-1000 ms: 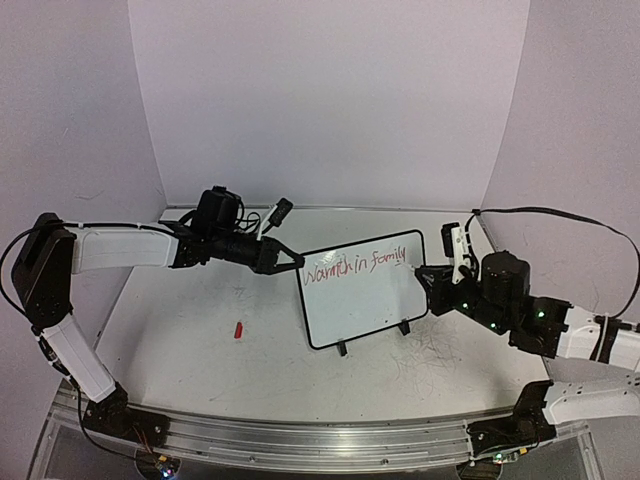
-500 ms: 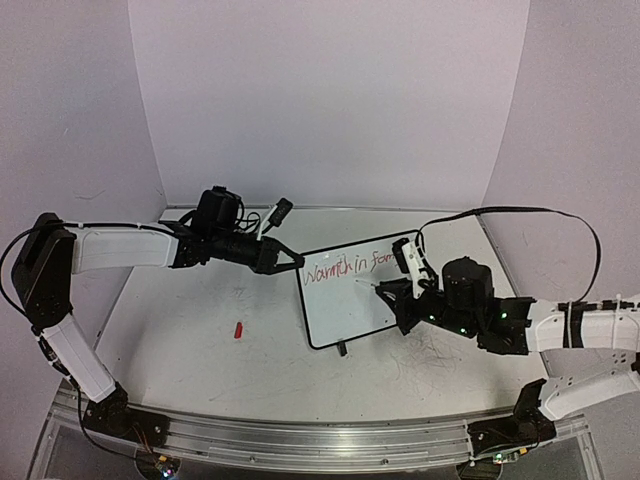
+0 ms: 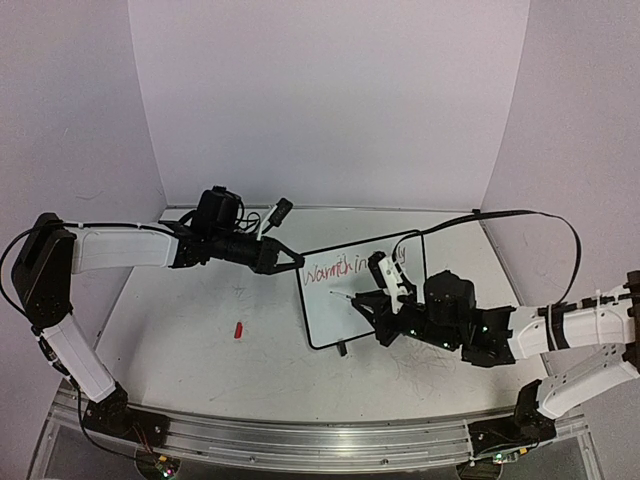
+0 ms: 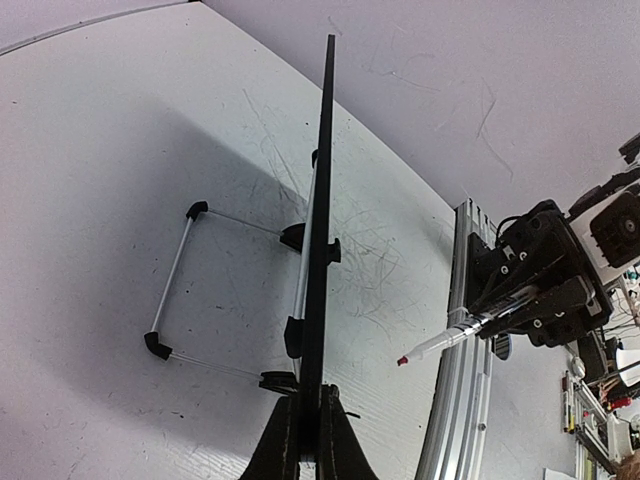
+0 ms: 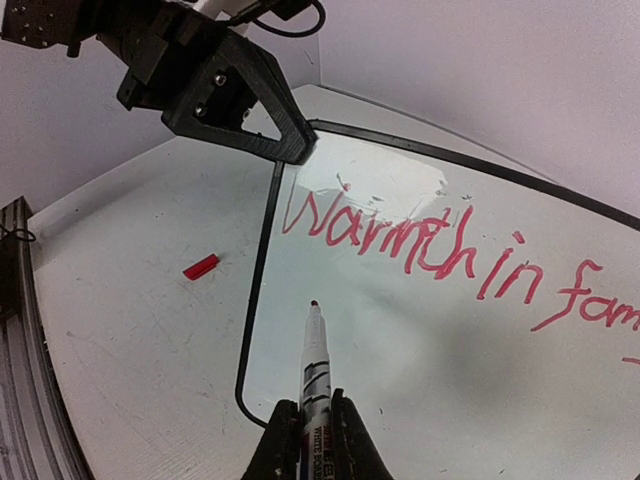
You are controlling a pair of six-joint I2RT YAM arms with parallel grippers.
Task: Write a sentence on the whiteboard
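Observation:
The whiteboard [image 3: 340, 318] stands tilted on the table, black-framed. The sentence [image 3: 335, 270] is one red line on it, reading "Warmth in fam…" in the right wrist view [image 5: 400, 240]; in the top view the start of its last word is hidden behind my right arm. My left gripper [image 3: 295, 262] is shut on the board's upper left corner; in the left wrist view [image 4: 309, 440] the board [image 4: 322, 200] is edge-on between its jaws. My right gripper [image 3: 372, 303] is shut on a red-tipped marker [image 5: 315, 350]. The tip sits just off the bare board [image 5: 420, 340], below "Warmth", near the left edge.
A red marker cap [image 3: 238, 329] lies on the table left of the board, also in the right wrist view [image 5: 200, 267]. The board's wire stand [image 4: 175, 290] reaches out behind it. Purple walls enclose the back and sides. A metal rail [image 3: 300, 440] runs along the near edge.
My right arm has swung left across the board from its right edge. The marker now points below the start of the written line. The left arm and the board have not moved.

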